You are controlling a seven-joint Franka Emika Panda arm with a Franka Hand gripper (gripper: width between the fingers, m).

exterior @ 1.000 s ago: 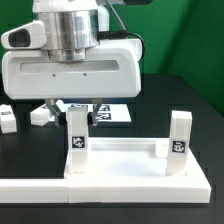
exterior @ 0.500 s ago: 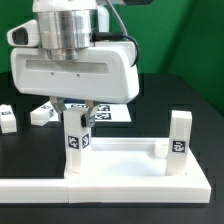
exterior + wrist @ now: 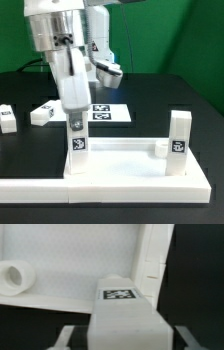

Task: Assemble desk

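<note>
Claw [image 3: 73, 108] clenched, as far as both views show, on the head of a tagged leg [image 3: 77, 140] that stands upright at the desk top's [image 3: 120, 158] corner on the exterior view's left. In the wrist view the leg [image 3: 120, 294] fills the space between the fingers. I judge the step to be seating this leg in its corner socket. To do it well, the leg's axis should stay plumb over that corner. The grip must be firm enough that the smooth plastic faces do not slip, and any twist should put no sideways load on the desk top, which could drag it.

Desk parts are white plastic. The desk top is a rimmed tray lying hollow side up, with a round socket [image 3: 12, 277] open inside it. A second leg [image 3: 178, 135] stands at its corner on the exterior view's right. Two loose legs [image 3: 42, 113] [image 3: 8, 120] lie behind the desk top, beside the marker board [image 3: 105, 112].
</note>
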